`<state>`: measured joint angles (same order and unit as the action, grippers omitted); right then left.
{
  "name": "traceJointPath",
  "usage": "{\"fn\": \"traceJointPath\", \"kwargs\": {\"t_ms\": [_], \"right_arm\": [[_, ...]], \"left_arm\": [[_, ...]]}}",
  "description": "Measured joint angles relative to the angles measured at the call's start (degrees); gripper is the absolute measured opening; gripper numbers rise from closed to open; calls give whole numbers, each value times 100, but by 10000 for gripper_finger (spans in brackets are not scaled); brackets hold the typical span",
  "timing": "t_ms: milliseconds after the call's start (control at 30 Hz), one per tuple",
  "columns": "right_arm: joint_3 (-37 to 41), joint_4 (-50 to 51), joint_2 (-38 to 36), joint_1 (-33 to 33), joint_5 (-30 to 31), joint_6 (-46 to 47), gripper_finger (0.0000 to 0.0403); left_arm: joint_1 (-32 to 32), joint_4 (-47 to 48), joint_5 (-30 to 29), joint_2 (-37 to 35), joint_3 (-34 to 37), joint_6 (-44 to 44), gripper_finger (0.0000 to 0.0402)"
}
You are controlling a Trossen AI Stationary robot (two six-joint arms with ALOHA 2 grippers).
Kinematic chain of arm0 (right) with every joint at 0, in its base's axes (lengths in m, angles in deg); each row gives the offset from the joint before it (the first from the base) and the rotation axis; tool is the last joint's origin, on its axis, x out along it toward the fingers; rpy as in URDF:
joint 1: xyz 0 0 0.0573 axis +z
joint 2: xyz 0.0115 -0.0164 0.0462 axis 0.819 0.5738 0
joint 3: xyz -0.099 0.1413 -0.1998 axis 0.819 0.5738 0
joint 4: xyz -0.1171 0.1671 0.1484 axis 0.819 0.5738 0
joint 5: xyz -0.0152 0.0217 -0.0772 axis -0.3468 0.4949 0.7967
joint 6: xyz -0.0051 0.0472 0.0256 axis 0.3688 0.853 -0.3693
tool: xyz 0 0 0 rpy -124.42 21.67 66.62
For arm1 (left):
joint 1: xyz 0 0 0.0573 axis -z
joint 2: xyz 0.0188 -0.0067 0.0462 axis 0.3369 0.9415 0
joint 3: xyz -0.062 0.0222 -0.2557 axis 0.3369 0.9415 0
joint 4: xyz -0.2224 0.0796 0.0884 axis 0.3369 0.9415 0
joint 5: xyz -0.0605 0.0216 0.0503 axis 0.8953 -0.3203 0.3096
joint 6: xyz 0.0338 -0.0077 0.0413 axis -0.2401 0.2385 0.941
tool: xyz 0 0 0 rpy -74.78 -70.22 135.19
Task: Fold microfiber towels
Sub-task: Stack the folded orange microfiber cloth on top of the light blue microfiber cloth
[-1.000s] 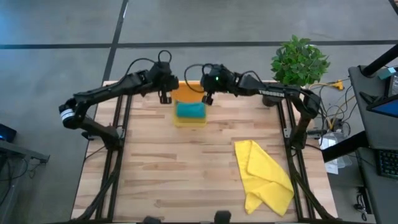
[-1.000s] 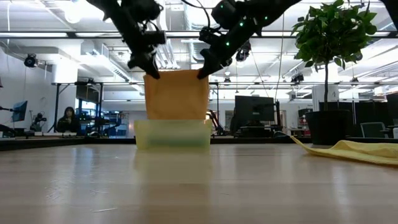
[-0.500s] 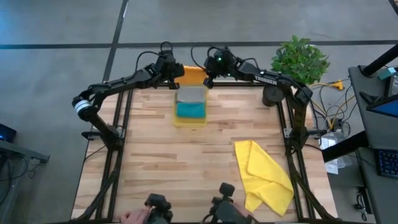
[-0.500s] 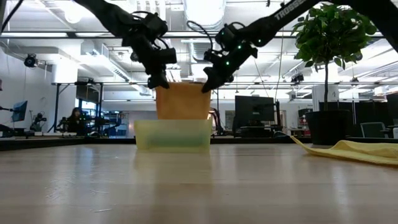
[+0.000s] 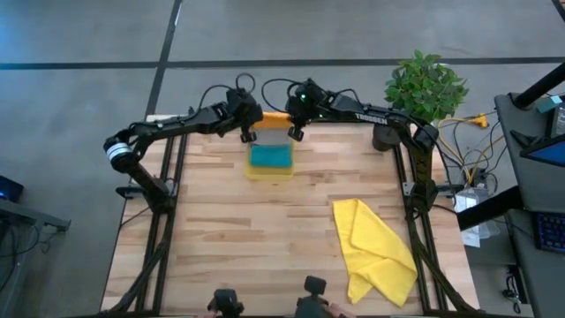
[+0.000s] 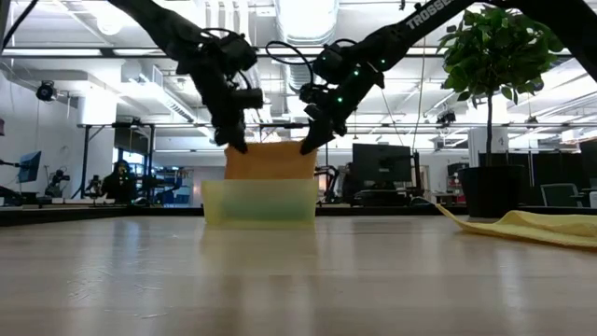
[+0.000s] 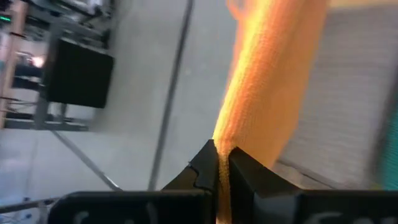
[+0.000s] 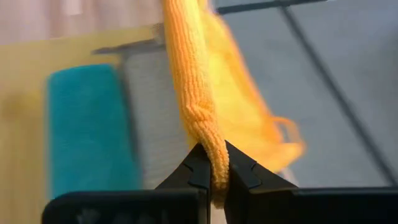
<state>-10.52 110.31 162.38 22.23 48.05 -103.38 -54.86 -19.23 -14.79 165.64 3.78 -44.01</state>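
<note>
orange towel (image 5: pixel 275 120): hung stretched between the two grippers at the far edge of the table, just behind the tray; in the low view its lower part dropped behind the tray's far wall.
left gripper (image 5: pixel 248 136): fingers pressed together, pinching one upper corner of the orange towel (image 7: pixel 273 93).
right gripper (image 5: pixel 292 135): fingers pressed together, pinching the other upper corner of the orange towel (image 8: pixel 205 118).
teal towel (image 5: pixel 270 156): lay folded in the near part of the tray.
grey towel (image 8: pixel 152 118): lay in the tray just beyond the teal one, nearer the far edge.
yellow towel (image 5: pixel 375 248): lay crumpled near the right front corner of the table, well apart from the tray, reaching close to the right edge.
tray (image 5: pixel 255 173): translucent yellow, stood near the middle of the far edge.
table (image 5: pixel 238 238): wooden; its left half and centre front lay bare.
plant (image 5: pixel 425 87): stood on the table near the far right corner.
count: four towels, one tray, two grippers.
</note>
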Motion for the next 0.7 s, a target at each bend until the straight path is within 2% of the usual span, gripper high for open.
{"fn": "traceJointPath", "kwargs": {"t_ms": [100, 333, 467, 600, 700], "right_arm": [[50, 223, -2, 70, -414, 217, 11], [299, 520, 2, 356, -569, 367, 11], [445, 529, 2, 524, -952, 490, 11], [564, 551, 2, 704, -959, 546, 11], [624, 544, 2, 795, -965, 661, 11]], "left_arm": [[252, 115, -1, 0, 290, -146, 0], [944, 130, 4, -94, 984, -790, 0], [1291, 153, 7, -217, 1281, -1345, 0], [1579, 205, 153, -324, 1467, -1875, 0], [1768, 200, 307, -402, 1565, -1922, 0]]}}
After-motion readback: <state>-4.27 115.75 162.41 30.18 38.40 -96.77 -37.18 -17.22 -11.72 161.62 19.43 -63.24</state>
